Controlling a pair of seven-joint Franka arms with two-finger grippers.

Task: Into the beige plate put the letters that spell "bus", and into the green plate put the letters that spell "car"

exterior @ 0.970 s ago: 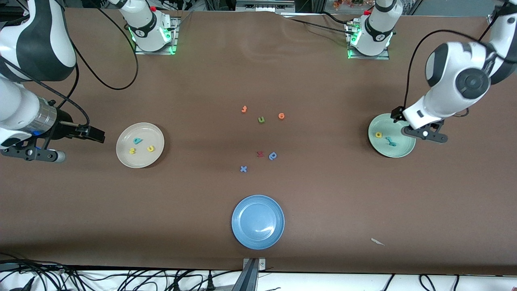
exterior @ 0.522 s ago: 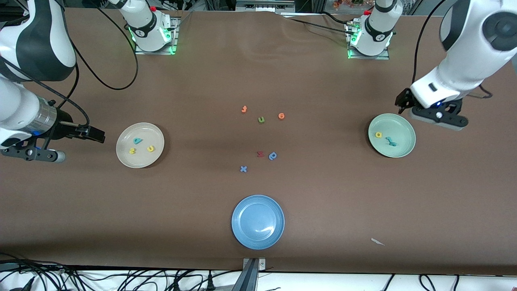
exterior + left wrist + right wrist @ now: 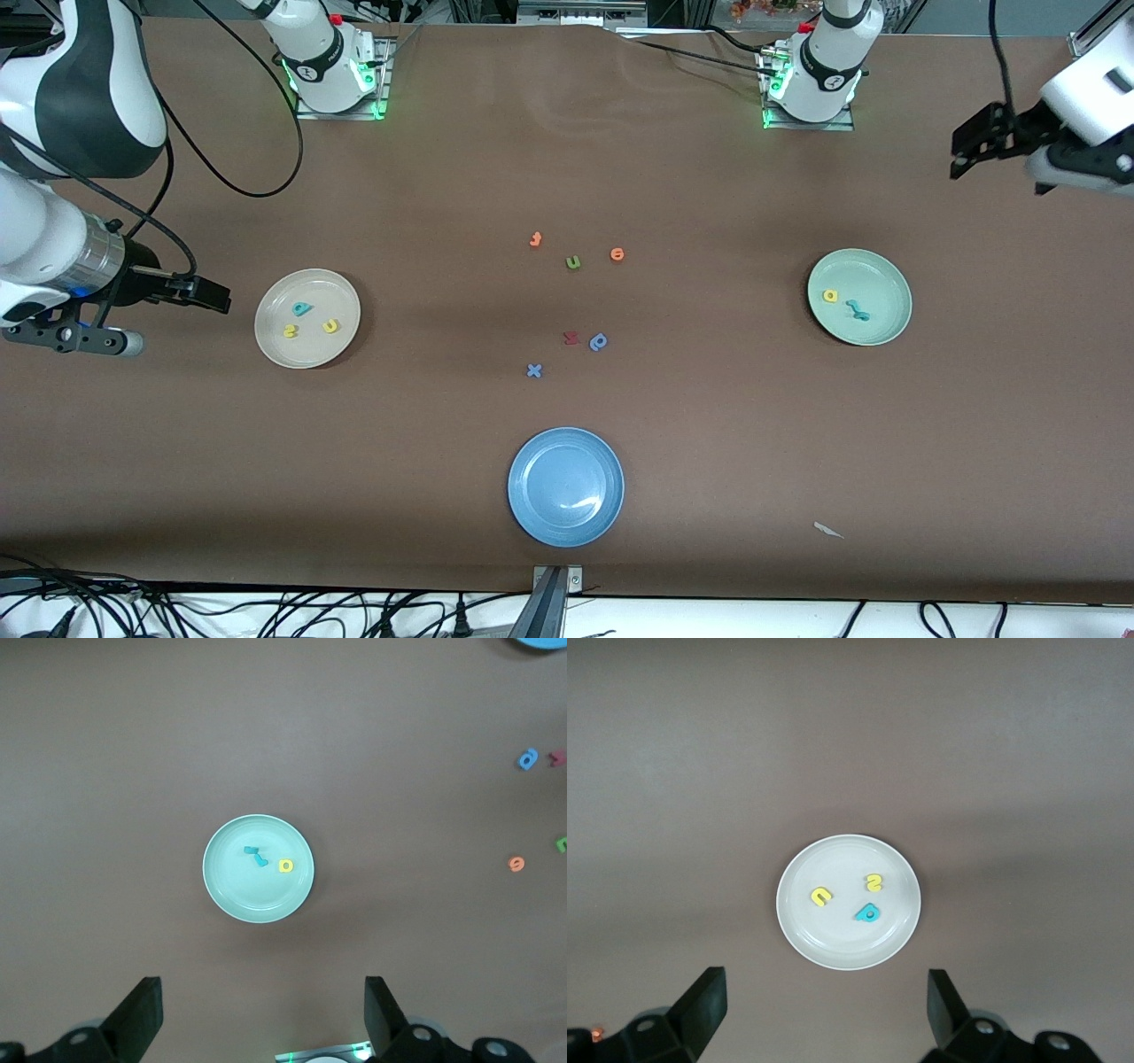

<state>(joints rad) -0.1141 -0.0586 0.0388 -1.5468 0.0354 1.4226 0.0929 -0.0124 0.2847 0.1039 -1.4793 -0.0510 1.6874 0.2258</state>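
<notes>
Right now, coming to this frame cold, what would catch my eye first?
The two filled plates: the beige plate at the right arm's end holds three letters, the green plate at the left arm's end holds a yellow one and teal ones. Between them lie scattered letters, with an empty blue plate nearer the camera.

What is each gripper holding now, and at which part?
Nothing is held. The left gripper is open in the air, and the right gripper is open beside the beige plate.
</notes>
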